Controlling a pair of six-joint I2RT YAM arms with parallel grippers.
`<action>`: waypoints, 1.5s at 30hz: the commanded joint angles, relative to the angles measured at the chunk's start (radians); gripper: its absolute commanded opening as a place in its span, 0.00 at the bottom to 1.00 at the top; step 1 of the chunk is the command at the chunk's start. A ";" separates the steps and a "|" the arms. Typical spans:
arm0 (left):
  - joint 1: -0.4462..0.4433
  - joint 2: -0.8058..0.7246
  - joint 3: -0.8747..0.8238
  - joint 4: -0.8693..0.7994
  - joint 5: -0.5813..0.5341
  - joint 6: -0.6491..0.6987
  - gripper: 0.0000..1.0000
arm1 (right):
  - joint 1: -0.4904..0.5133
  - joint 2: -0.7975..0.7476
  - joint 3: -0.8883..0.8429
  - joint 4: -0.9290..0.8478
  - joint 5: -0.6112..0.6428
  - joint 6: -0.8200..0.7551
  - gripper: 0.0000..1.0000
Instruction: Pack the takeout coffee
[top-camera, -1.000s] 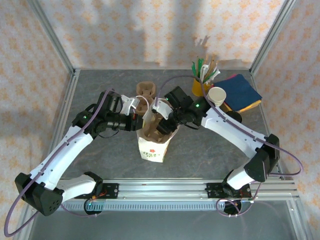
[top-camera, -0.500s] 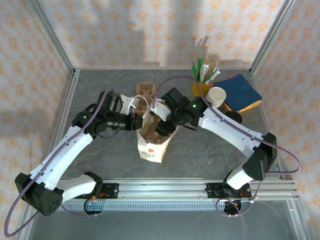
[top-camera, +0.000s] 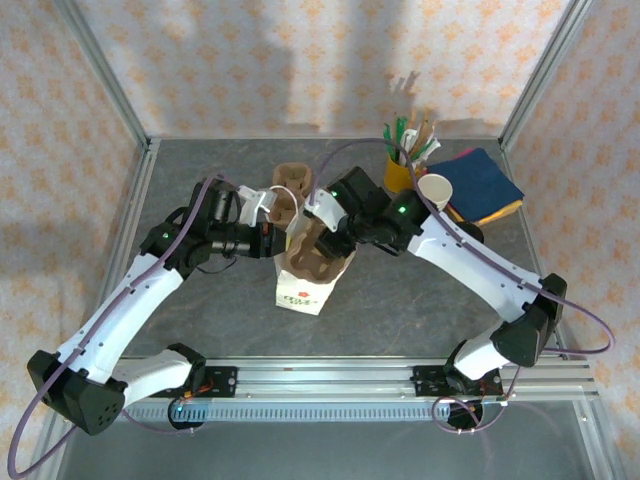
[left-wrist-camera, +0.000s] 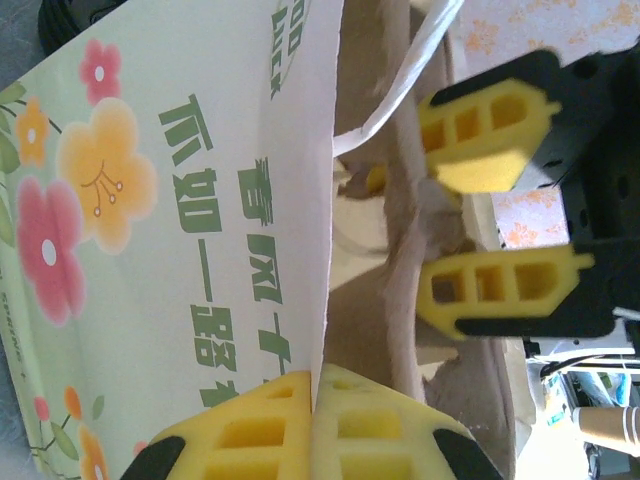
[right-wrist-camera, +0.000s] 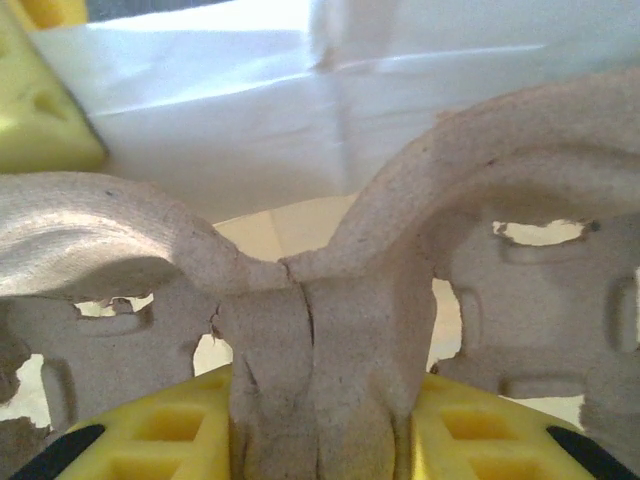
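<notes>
A white paper bag (top-camera: 300, 293) printed with flowers stands mid-table, mouth up. My left gripper (top-camera: 277, 236) is shut on the bag's left rim; in the left wrist view its pads (left-wrist-camera: 290, 420) pinch the paper edge (left-wrist-camera: 322, 250). My right gripper (top-camera: 325, 226) is shut on the middle rib of a brown pulp cup carrier (top-camera: 313, 256), which sits in the bag's mouth. In the right wrist view that rib (right-wrist-camera: 325, 340) fills the gap between the yellow pads, with the bag's white inner wall (right-wrist-camera: 250, 110) behind. The takeout coffee is hidden.
A second brown carrier (top-camera: 291, 178) lies behind the bag. At the back right stand a yellow cup of sticks and straws (top-camera: 402, 172), a stack of lidless white cups (top-camera: 434, 190) and a blue cloth (top-camera: 483, 184). Metal frame posts edge the table.
My right gripper has shifted a little back and up with the carrier, which now sits higher in the bag's mouth. The bag has shifted slightly with it. The left grip on the rim is unchanged.
</notes>
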 joint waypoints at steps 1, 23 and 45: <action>0.002 -0.024 0.001 0.021 0.049 0.013 0.00 | -0.002 -0.029 0.038 0.001 0.108 -0.015 0.36; 0.002 -0.054 -0.052 0.067 0.096 -0.056 0.00 | 0.002 -0.129 0.081 -0.002 0.106 -0.014 0.37; 0.002 -0.053 -0.087 0.109 0.113 -0.095 0.00 | 0.132 -0.100 -0.100 0.045 0.193 0.022 0.37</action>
